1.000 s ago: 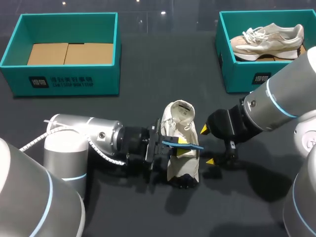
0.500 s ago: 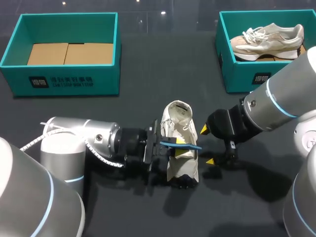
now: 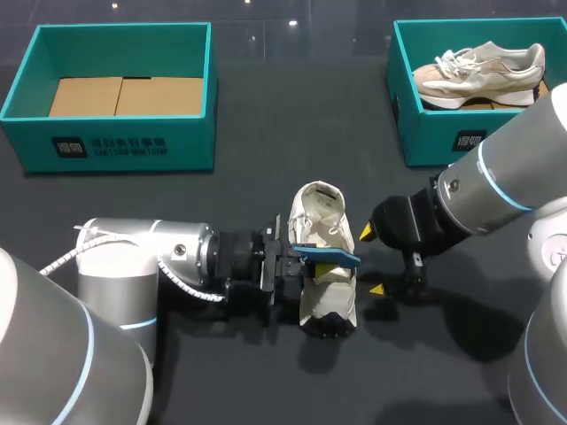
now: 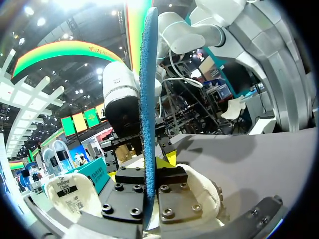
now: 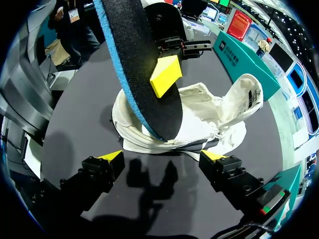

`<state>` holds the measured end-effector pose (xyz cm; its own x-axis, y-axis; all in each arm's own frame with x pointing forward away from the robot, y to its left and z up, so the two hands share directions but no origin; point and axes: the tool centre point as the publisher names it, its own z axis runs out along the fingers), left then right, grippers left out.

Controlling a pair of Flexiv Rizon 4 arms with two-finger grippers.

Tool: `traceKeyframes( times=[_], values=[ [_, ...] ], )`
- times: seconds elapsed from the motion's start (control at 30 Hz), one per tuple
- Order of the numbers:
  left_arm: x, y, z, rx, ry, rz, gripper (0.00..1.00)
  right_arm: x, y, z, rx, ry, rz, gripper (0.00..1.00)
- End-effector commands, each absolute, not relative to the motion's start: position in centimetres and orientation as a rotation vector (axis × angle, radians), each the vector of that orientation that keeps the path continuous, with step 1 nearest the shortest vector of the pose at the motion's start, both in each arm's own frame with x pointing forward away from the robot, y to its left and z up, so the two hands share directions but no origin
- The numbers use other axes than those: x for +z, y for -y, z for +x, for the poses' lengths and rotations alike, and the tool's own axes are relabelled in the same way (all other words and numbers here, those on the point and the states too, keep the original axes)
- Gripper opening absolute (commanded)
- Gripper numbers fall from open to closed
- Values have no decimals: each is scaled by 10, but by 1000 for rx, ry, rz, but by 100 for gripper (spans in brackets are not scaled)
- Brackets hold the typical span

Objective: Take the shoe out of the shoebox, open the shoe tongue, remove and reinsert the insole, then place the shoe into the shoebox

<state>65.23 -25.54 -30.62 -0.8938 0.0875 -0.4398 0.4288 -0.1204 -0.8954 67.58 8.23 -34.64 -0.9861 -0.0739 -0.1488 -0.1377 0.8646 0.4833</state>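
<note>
Left tool (image 3: 312, 259) advanced, clamping insole (image 3: 342, 258)

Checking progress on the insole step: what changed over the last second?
The left gripper, shut on the blue insole, rolled slightly at the wrist, drawing the insole's tip back a little over the shoe. The open right gripper and the shoe stayed put.

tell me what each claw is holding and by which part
Left claw grips the insole by its flat faces, about mid-length. Right claw is open, holding nothing.
</note>
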Motion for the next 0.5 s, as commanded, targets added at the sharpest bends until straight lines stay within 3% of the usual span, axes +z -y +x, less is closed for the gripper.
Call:
traceKeyframes(
  times=[0.03, 0.5],
  values=[
    [-314, 256, 652, -2092, -1914, 562, 0, -348, -82, 674, 768, -2908, -165, 100],
    [-326, 247, 655, -2014, -1860, 599, 0, -348, -82, 674, 768, -2908, -165, 100]
  ],
)
